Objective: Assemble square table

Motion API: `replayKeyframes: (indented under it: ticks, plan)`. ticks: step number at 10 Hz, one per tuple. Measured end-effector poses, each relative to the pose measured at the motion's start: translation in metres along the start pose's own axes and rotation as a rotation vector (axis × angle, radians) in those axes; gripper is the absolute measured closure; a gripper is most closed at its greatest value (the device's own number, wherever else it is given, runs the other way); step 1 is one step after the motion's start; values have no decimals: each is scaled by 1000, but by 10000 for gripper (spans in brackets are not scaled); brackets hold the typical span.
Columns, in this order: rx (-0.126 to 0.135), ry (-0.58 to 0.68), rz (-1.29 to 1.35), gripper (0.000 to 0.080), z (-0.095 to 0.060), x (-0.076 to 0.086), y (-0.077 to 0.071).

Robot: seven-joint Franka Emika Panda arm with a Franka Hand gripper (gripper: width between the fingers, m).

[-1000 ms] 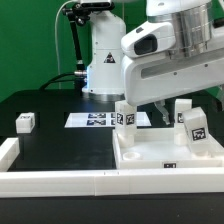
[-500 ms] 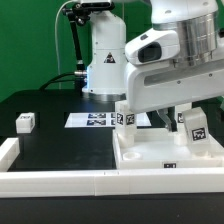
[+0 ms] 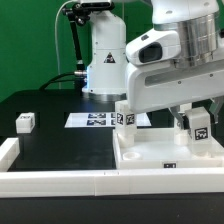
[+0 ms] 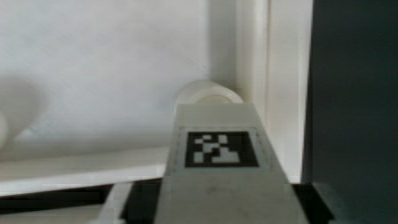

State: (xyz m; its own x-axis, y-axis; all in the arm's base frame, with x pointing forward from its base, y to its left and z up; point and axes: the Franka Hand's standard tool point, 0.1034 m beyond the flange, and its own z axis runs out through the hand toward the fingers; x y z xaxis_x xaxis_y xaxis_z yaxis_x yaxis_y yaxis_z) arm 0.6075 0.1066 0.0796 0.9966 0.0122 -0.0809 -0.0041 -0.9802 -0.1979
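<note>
White square panel [image 3: 150, 155] lies flat on the black table [image 3: 60, 145], at the near side toward the exterior view's right. Its rimmed underside faces up, with a raised edge all round and a small black-and-white tag on the near rim. It sits just inside the long white L-shaped rail [image 3: 60, 179], which runs along the table's near edge and turns up the exterior view's left side.

Four short white legs show, each blocky with a printed tag.
- The far-left leg [image 3: 127, 118] stands upright at the panel's far-left corner.
- The right leg [image 3: 198, 126] stands upright on the panel's right part, tag toward the camera.
- Another leg stands just behind the right leg, partly hidden.
- The loose leg [image 3: 26, 122] sits alone on the table at the exterior view's left, well apart from the panel.

The marker board [image 3: 92, 120] lies flat on the table just past the panel's far-left corner.

The white arm [image 3: 170, 60] hangs over the panel's right half, and the tool [image 3: 189, 111] is low, right at the top of the right leg.

The wrist view looks straight down the tagged right leg [image 4: 221, 125], with its rounded end near the rim corner of the panel [image 4: 107, 70]. The fingers are blurred at the picture's edge, but they are clamped on the leg.
</note>
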Motion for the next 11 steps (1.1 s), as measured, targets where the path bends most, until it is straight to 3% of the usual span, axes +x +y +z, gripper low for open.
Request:
replayKeyframes:
  ticks: [4,8,11]
  plan:
    - [1,5,50,511,0,0,0]
    - [-15,64,559,509,2,-7,-7]
    - [-7,66,871,509,3,-9,-11]
